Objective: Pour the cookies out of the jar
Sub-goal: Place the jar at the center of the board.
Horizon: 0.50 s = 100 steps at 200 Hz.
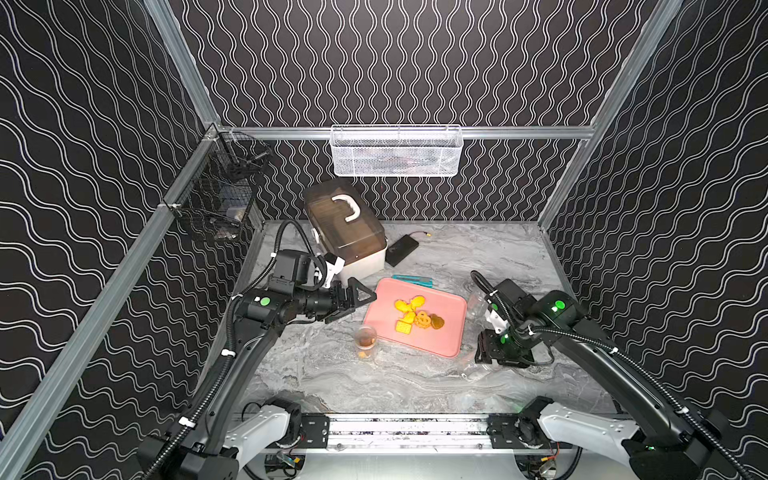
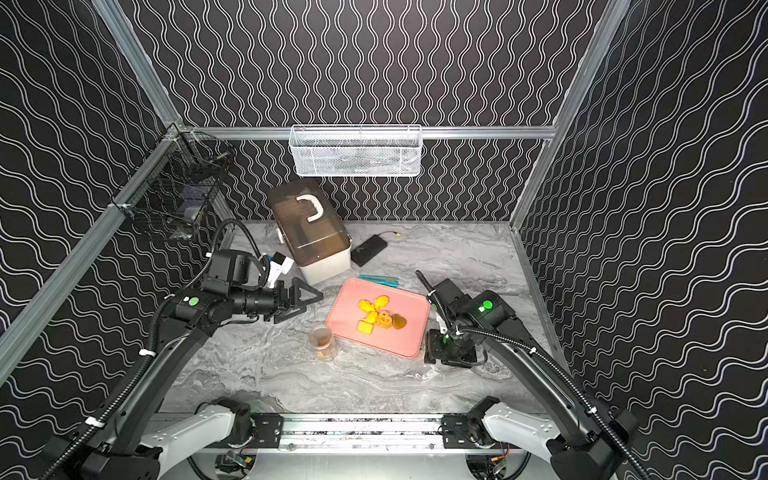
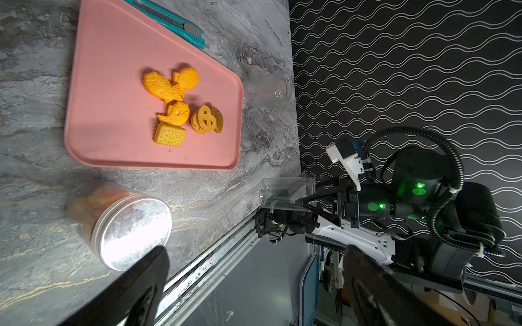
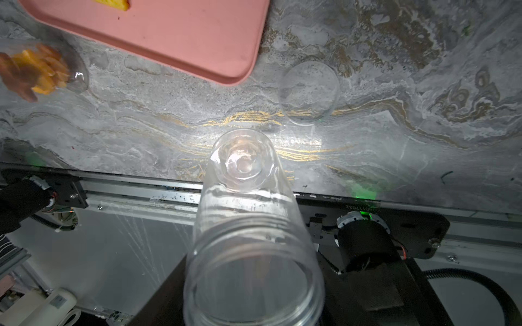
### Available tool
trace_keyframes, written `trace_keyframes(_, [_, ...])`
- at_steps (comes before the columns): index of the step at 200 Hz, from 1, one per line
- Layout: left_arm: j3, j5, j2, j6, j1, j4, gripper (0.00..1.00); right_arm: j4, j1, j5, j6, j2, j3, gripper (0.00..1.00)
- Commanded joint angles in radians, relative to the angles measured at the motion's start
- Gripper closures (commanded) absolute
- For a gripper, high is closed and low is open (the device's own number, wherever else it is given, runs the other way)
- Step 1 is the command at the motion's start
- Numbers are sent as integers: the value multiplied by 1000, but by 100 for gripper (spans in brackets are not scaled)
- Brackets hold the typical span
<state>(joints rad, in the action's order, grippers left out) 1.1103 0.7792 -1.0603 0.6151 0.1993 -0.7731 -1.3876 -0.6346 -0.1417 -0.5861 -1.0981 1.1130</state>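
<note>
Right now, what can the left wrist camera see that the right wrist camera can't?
Only the left wrist view: the whole pile of cookies, the teal cutter, the silver lid on the full jar, and the right gripper clamped on the empty jar, seen from outside.

Only the right wrist view: a look straight into the empty jar's open mouth, down to its base. It catches just a sliver of one cookie.

Both: the pink tray, the empty jar, the full jar and the marble table.

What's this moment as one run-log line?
left gripper: open | right gripper: shut on empty clear plastic jar | yellow-orange cookies: on pink rectangular tray | silver-lidded cookie jar: closed, beside tray
</note>
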Motion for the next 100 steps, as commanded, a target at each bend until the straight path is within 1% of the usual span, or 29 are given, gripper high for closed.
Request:
trace_keyframes(1, [0,-7,2,-33,0,-4,1,45,-22,28,-46,-5,-38,39])
trace_keyframes(36, [-2,-9,4,-34,0,-5,1,86,-43,27,-56,-16,-99,39])
trace_keyframes(84, [-10,-11,11,-37,0,-9,1,82,-44,127,-41,-57,-120,38])
trace_keyframes(100, [-6,-12,11,-40,-1,-17,1,89,-44,134,-39,-70,-122,38])
